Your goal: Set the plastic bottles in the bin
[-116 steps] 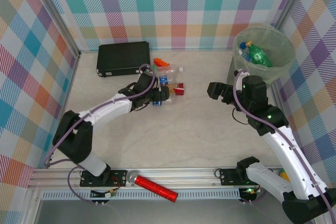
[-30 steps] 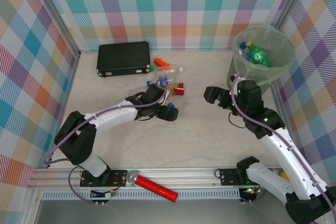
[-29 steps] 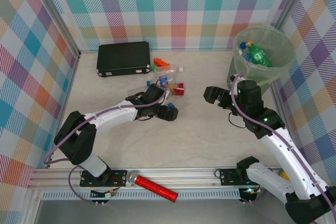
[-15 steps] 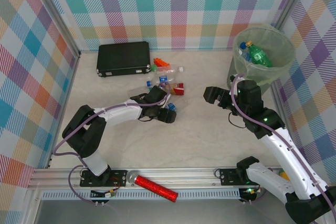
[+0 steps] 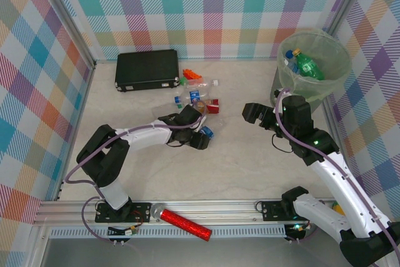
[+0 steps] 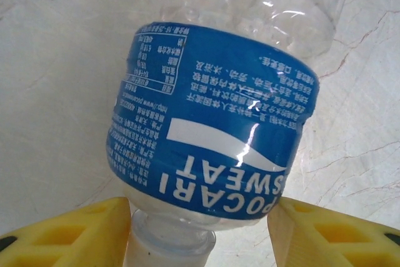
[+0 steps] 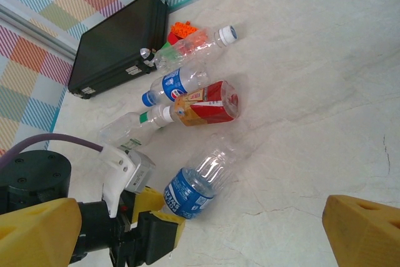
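A clear plastic bottle [image 6: 212, 123] with a blue label lies on its side on the table [image 5: 250, 167]. My left gripper [image 6: 200, 217] has its yellow fingers [image 6: 69, 232] part open on both sides of the bottle's neck end [image 7: 187, 195]. Three more plastic bottles [image 7: 178, 82] lie in a cluster behind it, next to a red-labelled one [image 7: 209, 104]. My right gripper [image 5: 253, 114] hangs open over the table between the cluster and the bin [image 5: 340, 67]. Inside the bin are a green bottle [image 5: 307, 65] and a blue-capped one.
A flat black case [image 5: 147, 69] lies at the back left, with small orange bricks [image 5: 190, 74] beside it. A red glittery cylinder [image 5: 184, 223] rests on the front rail. Checked walls close in the table on three sides.
My left gripper has slid forward to the blue-labelled bottle and its jaws have closed in on it. The right arm has hardly moved.
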### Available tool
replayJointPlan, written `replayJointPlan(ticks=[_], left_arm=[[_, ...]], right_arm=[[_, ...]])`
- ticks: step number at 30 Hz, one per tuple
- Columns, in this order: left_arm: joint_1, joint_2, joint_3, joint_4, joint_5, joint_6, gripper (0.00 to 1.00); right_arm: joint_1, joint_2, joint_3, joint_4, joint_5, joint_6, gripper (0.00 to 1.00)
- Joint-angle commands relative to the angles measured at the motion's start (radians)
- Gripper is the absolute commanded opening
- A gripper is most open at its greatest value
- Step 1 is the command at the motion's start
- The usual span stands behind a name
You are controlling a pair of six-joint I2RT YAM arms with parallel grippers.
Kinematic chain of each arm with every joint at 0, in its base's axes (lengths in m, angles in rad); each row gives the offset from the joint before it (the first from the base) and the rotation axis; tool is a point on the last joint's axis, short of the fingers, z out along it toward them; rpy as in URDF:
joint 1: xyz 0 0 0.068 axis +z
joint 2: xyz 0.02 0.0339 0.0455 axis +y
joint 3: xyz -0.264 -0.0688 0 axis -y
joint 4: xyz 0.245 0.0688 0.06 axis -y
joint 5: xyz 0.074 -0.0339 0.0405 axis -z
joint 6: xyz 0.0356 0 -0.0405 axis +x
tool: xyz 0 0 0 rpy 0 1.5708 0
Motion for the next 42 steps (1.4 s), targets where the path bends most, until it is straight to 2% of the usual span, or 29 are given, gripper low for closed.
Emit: replayJointPlan(ticks=[1, 4, 6, 9, 15, 23, 26, 33, 38, 42], left_arm=[[-0.010, 0.019, -0.021, -0.012, -0.002, 0.013, 0.55], [-0.014, 0.016, -0.026, -0.009, -0.001, 0.011, 0.54], [-0.020, 0.012, -0.024, -0.013, 0.001, 0.010, 0.59], [-0.025, -0.002, -0.027, -0.020, -0.009, 0.011, 0.61], [-0.029, 0.009, -0.035, 0.008, -0.026, -0.003, 0.55], [-0.033, 0.000, -0.029, 0.011, -0.037, -0.010, 0.25], [-0.043, -0.037, -0.031, 0.011, -0.044, -0.016, 0.22], [-0.099, -0.170, -0.028, 0.011, -0.080, -0.023, 0.22], [-0.154, -0.268, -0.011, 0.009, -0.120, -0.012, 0.22], [-0.187, -0.342, -0.011, 0.009, -0.141, 0.003, 0.23]], right_arm=[[0.008, -0.006, -0.005, 0.015, -0.001, 0.006, 0.99], [0.008, -0.004, -0.007, 0.018, -0.004, 0.007, 0.99], [0.010, 0.000, -0.007, 0.020, -0.004, 0.010, 0.99], [0.009, -0.004, -0.010, 0.020, -0.004, 0.011, 0.99], [0.010, -0.002, -0.016, 0.025, -0.008, 0.017, 0.99], [0.011, -0.010, -0.015, 0.021, -0.024, 0.016, 0.99], [0.011, 0.001, -0.016, 0.043, -0.049, 0.008, 0.99], [0.011, 0.023, -0.009, 0.104, -0.142, 0.033, 0.99], [0.009, 0.091, 0.037, 0.081, -0.239, 0.068, 0.89], [0.006, 0.172, 0.116, 0.024, -0.312, 0.074, 0.88]])
